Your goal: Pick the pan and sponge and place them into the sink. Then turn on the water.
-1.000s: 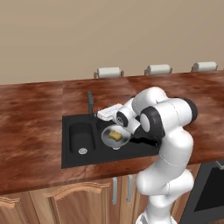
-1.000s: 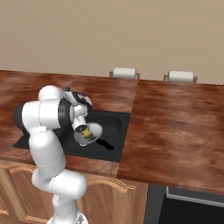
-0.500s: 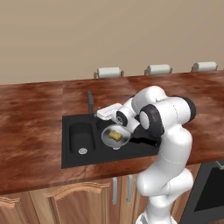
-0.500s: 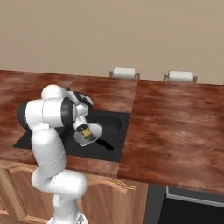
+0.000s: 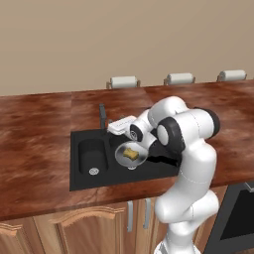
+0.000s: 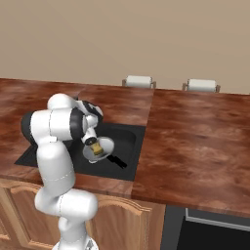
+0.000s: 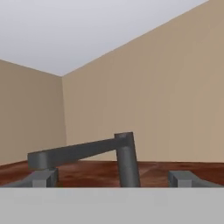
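Pan (image 5: 130,154) and sponge (image 5: 131,153) already down in the larger basin of the sink (image 5: 85,179), sponge lying inside the pan, so only the water left, judging by this. Best done by nudging the faucet (image 7: 87,152) handle gently and squarely, without sliding off its side. Gripper (image 7: 113,178) level with the faucet and close in front of it, above the sink's back edge, fingers (image 7: 43,178) spread wide, holding nothing, apparently not yet touching the faucet.

The faucet (image 7: 124,159) is standing right before the open claw (image 7: 114,178); the pan (image 5: 130,154) is occupying the larger basin, the small basin (image 5: 93,155) lying free.
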Controlling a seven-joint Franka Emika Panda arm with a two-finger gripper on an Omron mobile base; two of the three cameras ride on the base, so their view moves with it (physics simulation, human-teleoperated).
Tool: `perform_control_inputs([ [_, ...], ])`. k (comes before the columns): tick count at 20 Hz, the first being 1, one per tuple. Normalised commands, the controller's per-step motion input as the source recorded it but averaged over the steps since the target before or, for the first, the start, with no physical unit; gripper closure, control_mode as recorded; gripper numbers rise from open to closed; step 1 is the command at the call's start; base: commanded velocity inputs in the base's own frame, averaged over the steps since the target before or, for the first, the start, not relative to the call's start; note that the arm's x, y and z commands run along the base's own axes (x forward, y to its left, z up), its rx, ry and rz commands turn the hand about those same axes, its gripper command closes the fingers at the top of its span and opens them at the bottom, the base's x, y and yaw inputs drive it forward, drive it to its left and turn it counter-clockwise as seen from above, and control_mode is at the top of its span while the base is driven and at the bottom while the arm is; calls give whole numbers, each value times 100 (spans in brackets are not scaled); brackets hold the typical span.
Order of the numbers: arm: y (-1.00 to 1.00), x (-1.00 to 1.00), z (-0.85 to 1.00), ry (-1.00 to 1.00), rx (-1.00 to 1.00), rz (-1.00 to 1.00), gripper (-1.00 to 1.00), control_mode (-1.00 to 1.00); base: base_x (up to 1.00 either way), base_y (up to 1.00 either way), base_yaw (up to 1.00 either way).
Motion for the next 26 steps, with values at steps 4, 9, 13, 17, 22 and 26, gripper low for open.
perform_control_inputs([
  [4,0,14,10,4,3,1,-100,-100,0,0,0],
  [9,4,11,0,8,1,3,-100,-100,0,0,0],
  [13,3,15,-13,8,0,3,-100,-100,0,0,0],
  [17,-7,20,-12,10,1,1,-100,-100,0,0,0],
  [22,-14,15,-16,6,2,0,-100,-100,0,0,0],
  [26,5,9,-22,1,-1,1,-100,-100,0,0,0],
])
